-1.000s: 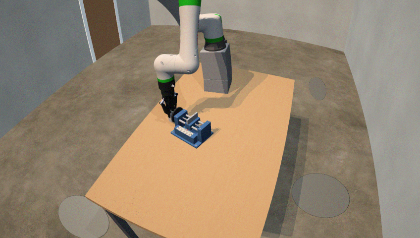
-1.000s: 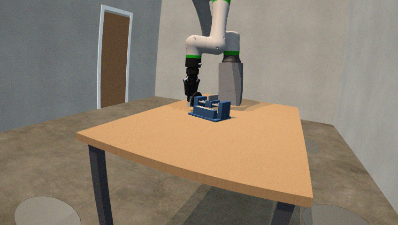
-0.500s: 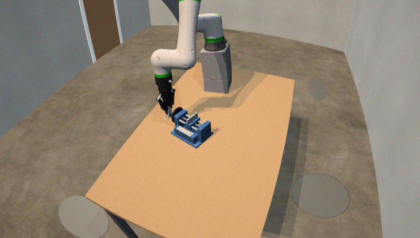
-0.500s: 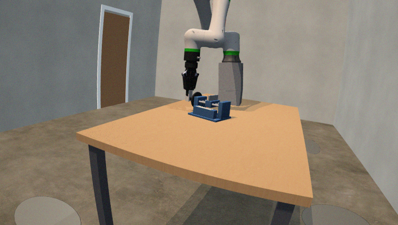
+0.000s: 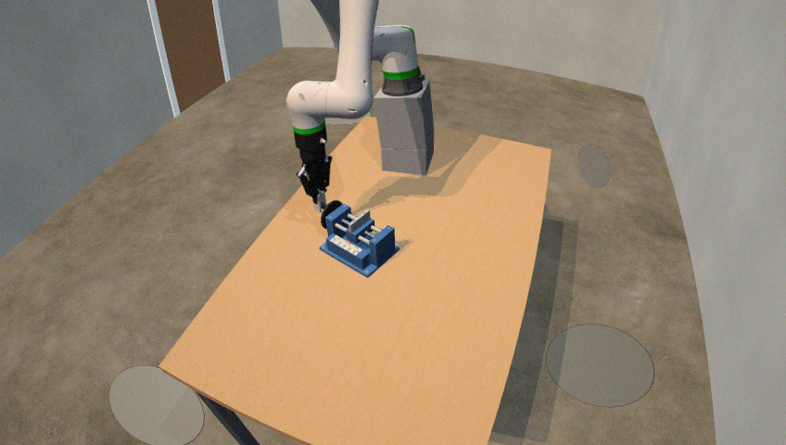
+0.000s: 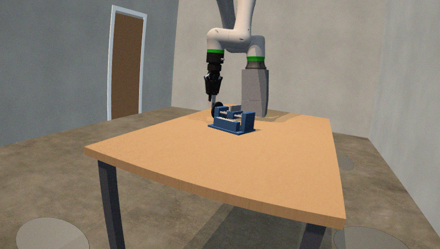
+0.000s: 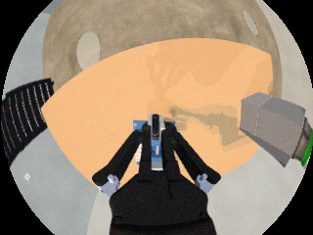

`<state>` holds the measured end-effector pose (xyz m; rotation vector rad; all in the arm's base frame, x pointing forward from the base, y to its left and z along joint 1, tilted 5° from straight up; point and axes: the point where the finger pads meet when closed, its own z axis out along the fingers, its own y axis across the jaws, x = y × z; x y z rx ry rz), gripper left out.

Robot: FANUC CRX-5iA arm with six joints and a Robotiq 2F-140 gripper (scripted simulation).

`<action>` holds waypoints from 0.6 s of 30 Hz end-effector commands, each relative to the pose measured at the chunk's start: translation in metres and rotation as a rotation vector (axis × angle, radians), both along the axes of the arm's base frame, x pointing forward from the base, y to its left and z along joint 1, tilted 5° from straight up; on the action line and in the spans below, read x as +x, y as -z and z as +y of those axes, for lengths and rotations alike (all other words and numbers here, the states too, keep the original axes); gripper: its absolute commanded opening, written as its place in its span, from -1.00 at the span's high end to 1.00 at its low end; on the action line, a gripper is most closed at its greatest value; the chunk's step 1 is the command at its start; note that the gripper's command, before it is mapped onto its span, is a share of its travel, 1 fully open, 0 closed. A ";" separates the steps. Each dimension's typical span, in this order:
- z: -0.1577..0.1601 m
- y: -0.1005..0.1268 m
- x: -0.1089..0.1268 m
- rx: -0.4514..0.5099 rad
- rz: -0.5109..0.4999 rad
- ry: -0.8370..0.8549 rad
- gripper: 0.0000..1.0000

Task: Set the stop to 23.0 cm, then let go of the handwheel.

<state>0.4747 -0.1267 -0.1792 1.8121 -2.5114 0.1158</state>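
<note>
1. Grey walls and a mottled floor surround the wooden surface (image 5: 386,330) (image 6: 200,154) (image 7: 112,98), on which the blue fixture (image 5: 382,246) (image 6: 247,121) (image 7: 139,124) sits, its black handwheel (image 5: 325,216) (image 6: 213,111) at the end beside the arm.
2. The end effector (image 5: 320,202) (image 6: 212,100) (image 7: 155,118) points down at the handwheel, its fingers nearly together and, as I judge it, grasping part of the wheel; whether rim or crank handle is too small to tell.
3. The step in hand is probably winding the stop (image 5: 359,220) (image 6: 236,107) along its rods. It stands between the two end blocks. Carry the grip round the wheel's own circle, keeping it centred on the axle; a straight pull could slip or bind.
4. Read the red pointer (image 5: 349,242) against the white scale (image 5: 346,247). Its figures are unreadable here, so I cannot say how much travel remains. Slow down near 23.0 cm and finish with small turns.
5. Once set, halt fully, spread the fingers evenly and back away without nudging the wheel.
6. The near end block is close to the fingertips, so keep them outside it. The arm's pedestal (image 5: 405,132) (image 6: 253,89) (image 7: 269,115) stands well apart, behind the fixture.
</note>
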 end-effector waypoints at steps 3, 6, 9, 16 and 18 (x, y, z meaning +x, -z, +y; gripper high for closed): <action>0.003 -0.002 -0.007 0.000 0.000 0.000 0.92; 0.005 -0.002 -0.014 0.000 0.000 0.000 0.92; 0.007 -0.001 -0.020 0.000 0.000 0.000 0.92; 0.010 0.005 -0.032 0.000 0.000 0.000 0.92; 0.011 0.007 -0.034 0.000 0.000 0.000 0.92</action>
